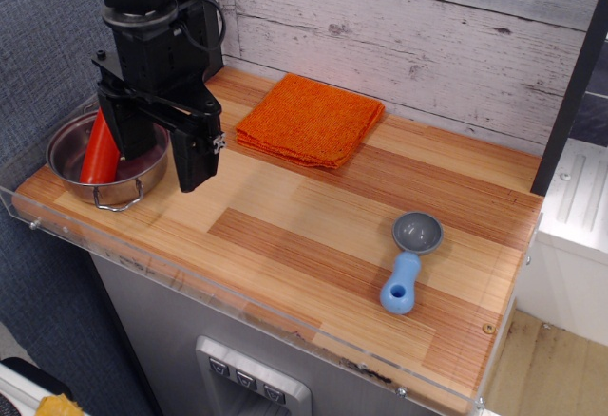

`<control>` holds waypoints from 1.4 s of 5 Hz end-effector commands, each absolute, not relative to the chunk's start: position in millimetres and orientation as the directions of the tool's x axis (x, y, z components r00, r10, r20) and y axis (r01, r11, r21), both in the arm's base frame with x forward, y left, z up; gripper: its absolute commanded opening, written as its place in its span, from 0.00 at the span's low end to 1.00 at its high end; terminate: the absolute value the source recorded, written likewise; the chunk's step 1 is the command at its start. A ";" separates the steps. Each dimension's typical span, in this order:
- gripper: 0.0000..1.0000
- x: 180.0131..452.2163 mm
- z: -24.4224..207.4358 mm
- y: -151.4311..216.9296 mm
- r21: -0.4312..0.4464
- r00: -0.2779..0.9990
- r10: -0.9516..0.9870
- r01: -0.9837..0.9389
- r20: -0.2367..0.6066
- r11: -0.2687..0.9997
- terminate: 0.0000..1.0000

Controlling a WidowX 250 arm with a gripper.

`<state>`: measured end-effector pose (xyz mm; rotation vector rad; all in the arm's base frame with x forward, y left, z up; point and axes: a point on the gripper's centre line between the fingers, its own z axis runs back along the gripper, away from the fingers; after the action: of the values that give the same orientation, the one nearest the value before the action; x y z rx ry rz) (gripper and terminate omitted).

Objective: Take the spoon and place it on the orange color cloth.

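Here we see the wooden counter first, then our gripper hanging at its left end beside the metal pot, fingers spread apart and holding nothing. The orange color cloth lies folded flat against the back wall, ready to receive. The spoon rests well apart, front right, bowl toward the cloth.

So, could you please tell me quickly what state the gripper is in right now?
Gripper: open and holding nothing; its fingers hang by the metal pot, far from the spoon.
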<state>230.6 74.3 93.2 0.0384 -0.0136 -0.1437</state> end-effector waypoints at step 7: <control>1.00 286.0 27.0 -105.7 0.005 0.965 -0.261 0.261 0.043 0.965 0.00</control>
<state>283.7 -104.9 17.1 0.0069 -0.0111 -0.2719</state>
